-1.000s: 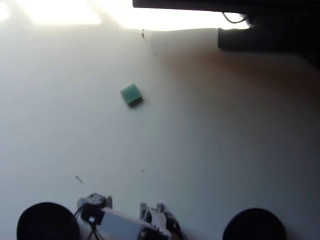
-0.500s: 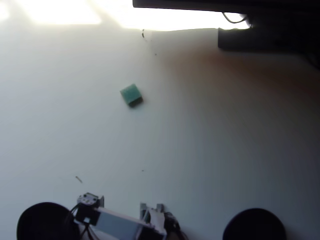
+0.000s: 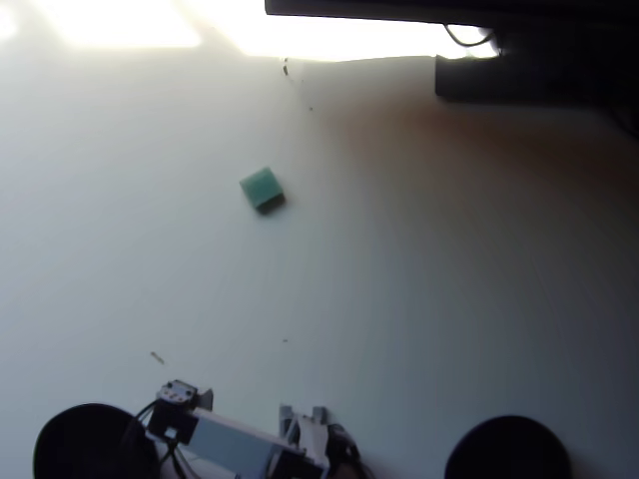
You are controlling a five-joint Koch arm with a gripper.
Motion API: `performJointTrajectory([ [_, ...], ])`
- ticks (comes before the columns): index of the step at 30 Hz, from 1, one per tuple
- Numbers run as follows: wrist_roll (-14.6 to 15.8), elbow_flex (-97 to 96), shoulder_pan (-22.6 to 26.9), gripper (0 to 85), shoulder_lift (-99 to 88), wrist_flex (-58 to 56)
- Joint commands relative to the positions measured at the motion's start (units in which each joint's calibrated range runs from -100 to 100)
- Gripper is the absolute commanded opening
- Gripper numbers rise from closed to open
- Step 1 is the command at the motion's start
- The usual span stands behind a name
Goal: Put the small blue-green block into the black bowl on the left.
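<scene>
The small blue-green block (image 3: pixel 262 188) lies flat on the white table, left of centre in the overhead view, with nothing touching it. The black bowl (image 3: pixel 90 445) on the left sits at the bottom left corner, partly cut off by the frame edge. My arm (image 3: pixel 235 446) lies low along the bottom edge. Its gripper (image 3: pixel 174 396) end points left, next to the left bowl's rim and far below the block. The fingers are too small and foreshortened to tell apart.
A second look-alike black bowl (image 3: pixel 509 449) sits at the bottom right. Dark equipment with a cable (image 3: pixel 519 60) runs along the top right edge. Strong glare washes out the top left of the table (image 3: pixel 120 25).
The gripper end has shifted slightly left, closer to the left bowl. The block and both bowls have not moved.
</scene>
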Motion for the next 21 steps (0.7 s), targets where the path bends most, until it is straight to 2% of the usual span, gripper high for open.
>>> performJointTrajectory([
  [1, 0.4, 4.4, -1.2, 4.7, -2.3, -1.6],
  [2, 0.4, 4.4, -1.7, 6.0, -2.8, -1.2],
  [3, 0.3, 4.6, -2.2, 25.2, -2.9, -0.2],
  [4, 0.3, 5.2, -2.8, 35.6, -2.5, -1.3],
  [6, 0.3, 4.9, -3.7, 2.8, -2.7, -1.7],
  [7, 0.2, 4.1, -4.2, 3.2, -4.3, -0.5],
  [8, -0.2, 4.3, -4.5, 12.6, -4.7, 0.3],
  [9, -0.3, 4.5, -4.9, 35.6, -4.4, 0.4],
  [10, -0.3, 5.6, -5.8, 30.2, -2.5, -2.2],
  [11, -0.3, 5.5, -6.0, 8.0, -2.3, -2.2],
  [12, -0.2, 4.6, -7.6, 3.2, -4.0, -0.5],
  [13, -0.2, 4.7, -7.8, 3.4, -4.0, -0.3],
  [14, -0.4, 4.9, -8.7, 15.8, -4.0, 1.7],
  [15, -0.5, 5.4, -10.1, 36.4, -3.2, 2.4],
  [16, -0.5, 7.7, -11.8, 29.0, 1.2, -0.5],
  [17, -0.7, 8.6, -12.7, 10.4, 2.1, -1.1],
  [18, -0.9, 8.3, -14.5, 3.1, 1.8, 0.6],
  [19, -1.4, 8.5, -16.2, 4.2, 1.2, 2.0],
  [20, -2.2, 8.5, -17.5, 22.2, 1.3, 3.9],
  [21, -2.2, 9.2, -18.3, 44.4, 1.9, 3.8],
])
